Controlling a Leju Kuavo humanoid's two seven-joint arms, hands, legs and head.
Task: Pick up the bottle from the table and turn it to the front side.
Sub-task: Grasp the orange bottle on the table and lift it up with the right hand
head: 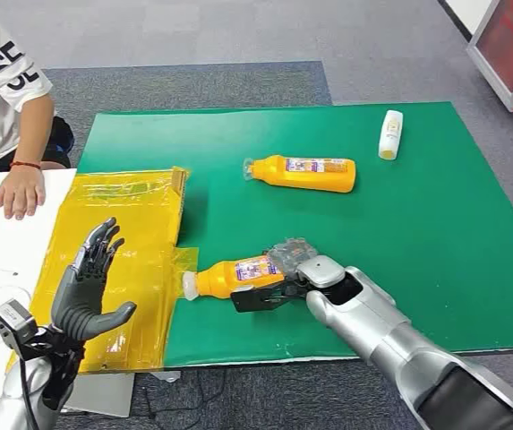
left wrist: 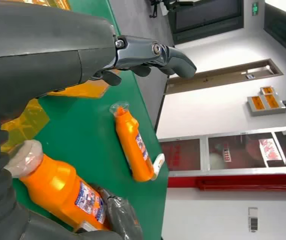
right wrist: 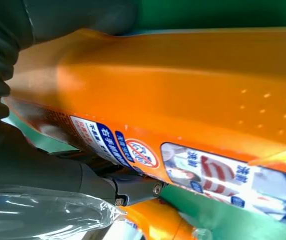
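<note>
Up close, the right hand (head: 287, 282) clasps the orange bottle (head: 240, 274), label showing; left hand (head: 88, 282) splayed, holding nothing.

near orange bottle (left wrist: 64, 192), far bottle (left wrist: 134, 145) — green mat (left wrist: 92, 135)

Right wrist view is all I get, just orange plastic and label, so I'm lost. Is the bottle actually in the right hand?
Observer: Yes. The right hand grips the near orange bottle at its base end, lying on the green mat.
Operator: Which way is its cap?
Observer: Toward the yellow sheet, over that sheet's edge.
Operator: And the left hand?
Observer: The left hand hovers open above the yellow sheet.
</note>
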